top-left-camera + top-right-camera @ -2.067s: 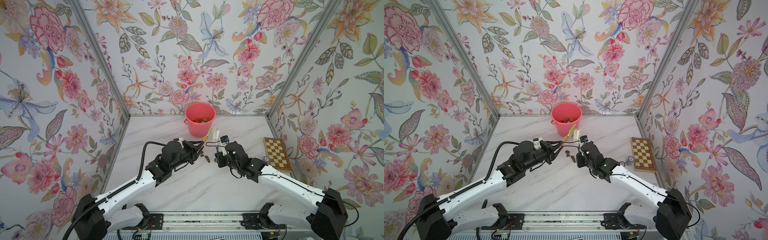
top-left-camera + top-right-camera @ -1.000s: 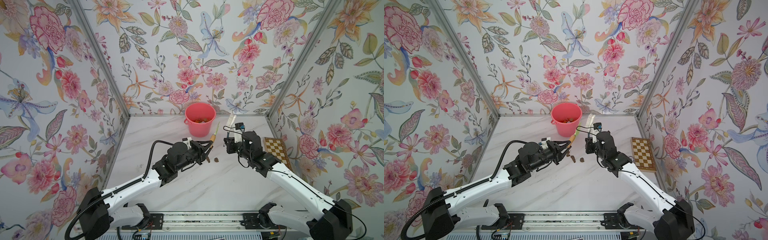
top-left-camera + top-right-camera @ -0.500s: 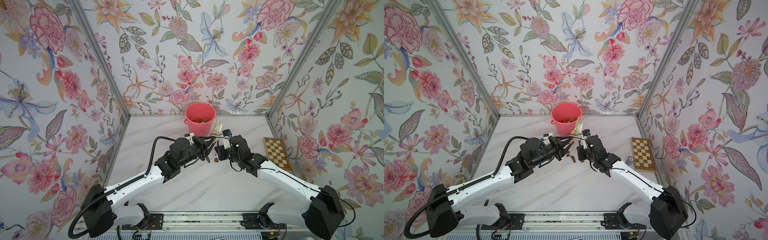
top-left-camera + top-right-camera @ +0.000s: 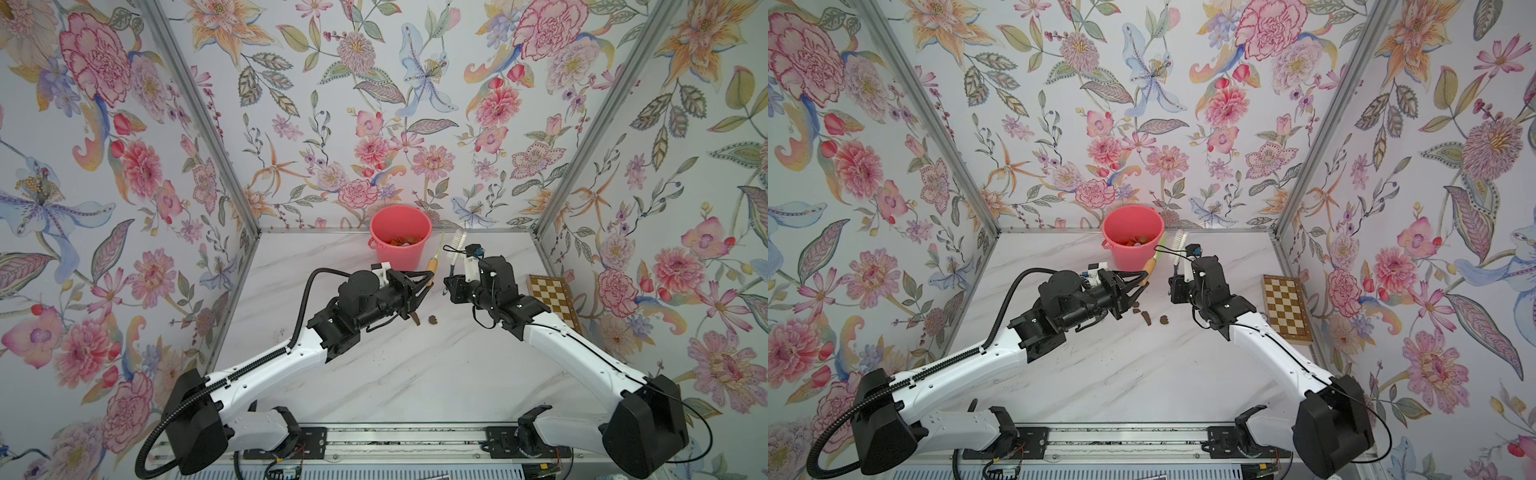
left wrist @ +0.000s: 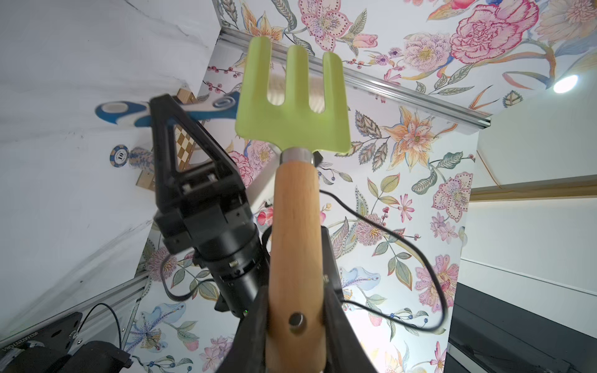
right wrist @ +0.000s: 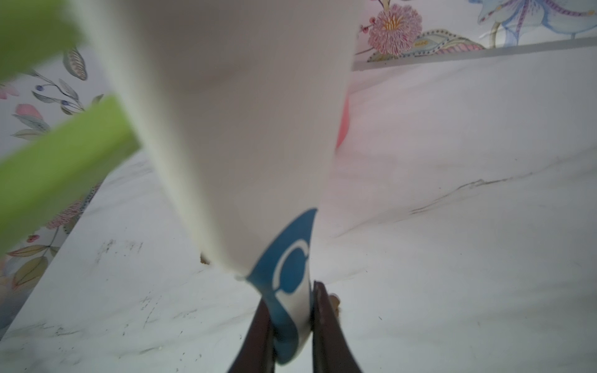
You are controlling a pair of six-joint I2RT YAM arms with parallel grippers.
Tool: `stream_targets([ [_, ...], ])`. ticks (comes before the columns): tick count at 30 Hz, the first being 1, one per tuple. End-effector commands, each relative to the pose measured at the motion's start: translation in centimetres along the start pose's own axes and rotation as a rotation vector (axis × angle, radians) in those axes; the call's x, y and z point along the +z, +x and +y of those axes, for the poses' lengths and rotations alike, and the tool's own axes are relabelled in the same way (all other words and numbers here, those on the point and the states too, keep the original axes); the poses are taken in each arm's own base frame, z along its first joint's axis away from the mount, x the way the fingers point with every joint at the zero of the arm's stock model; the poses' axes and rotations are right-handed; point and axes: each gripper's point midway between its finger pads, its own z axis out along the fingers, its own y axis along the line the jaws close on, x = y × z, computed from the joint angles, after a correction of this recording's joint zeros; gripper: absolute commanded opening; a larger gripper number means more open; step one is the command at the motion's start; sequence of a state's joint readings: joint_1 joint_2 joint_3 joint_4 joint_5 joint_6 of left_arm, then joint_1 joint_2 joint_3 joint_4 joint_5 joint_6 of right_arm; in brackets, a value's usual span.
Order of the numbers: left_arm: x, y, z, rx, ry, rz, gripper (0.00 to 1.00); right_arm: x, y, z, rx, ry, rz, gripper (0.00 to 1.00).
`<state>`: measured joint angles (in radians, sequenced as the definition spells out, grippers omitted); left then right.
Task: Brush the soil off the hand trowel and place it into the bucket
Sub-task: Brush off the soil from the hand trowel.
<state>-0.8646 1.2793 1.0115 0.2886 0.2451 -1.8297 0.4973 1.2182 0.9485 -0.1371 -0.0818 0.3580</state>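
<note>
While the left tool (image 5: 295, 318) clamps the wooden handle of the green hand fork (image 5: 292, 119), tines raised just beside the coral-pink bucket (image 4: 400, 258), the right tool (image 6: 290, 310) pinches a white-and-blue brush (image 4: 457, 245) near those tines. Lumps of soil (image 4: 433, 319) lie on the surface (image 4: 415, 374) below.

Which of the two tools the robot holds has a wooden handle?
The green three-pronged hand trowel in the left gripper: its handle is bare wood. The brush in the right gripper has a white and blue handle.
</note>
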Motion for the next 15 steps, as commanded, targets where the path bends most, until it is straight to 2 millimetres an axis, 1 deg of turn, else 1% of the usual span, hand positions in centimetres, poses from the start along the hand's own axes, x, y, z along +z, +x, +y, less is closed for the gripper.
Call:
stream_targets([
  [1, -0.1, 1.1, -2.5, 0.031, 0.05, 0.05, 0.0, -1.6, -0.6, 2.3, -0.01, -0.063, -0.02, 0.03],
  [2, -0.1, 1.1, -2.6, 0.033, 0.05, 0.054, 0.0, -1.6, -0.4, 2.4, -0.012, -0.064, -0.019, 0.03],
  [3, 0.0, 1.2, -2.6, 0.035, 0.049, 0.056, 0.0, -1.7, 0.0, 3.5, -0.027, -0.088, -0.01, 0.03],
  [4, 0.0, 1.3, -2.6, 0.037, 0.048, 0.06, 0.0, -1.6, 0.2, 4.1, -0.035, -0.1, -0.006, 0.03],
  [7, 0.0, 1.4, -2.5, 0.043, 0.041, 0.066, 0.0, -0.8, 0.4, 4.7, -0.041, -0.109, 0.002, 0.03],
  [10, -0.3, 1.5, -2.2, 0.048, 0.019, 0.068, 0.0, 0.5, 0.1, 4.3, -0.021, -0.097, 0.043, 0.03],
  [13, -0.8, 1.5, -2.2, 0.056, 0.006, 0.061, 0.0, 1.6, -0.5, 3.5, -0.028, -0.091, 0.043, 0.03],
  [15, -1.0, 1.6, -2.4, 0.064, 0.005, 0.061, 0.0, 2.5, -0.9, 1.7, -0.015, -0.06, 0.051, 0.03],
])
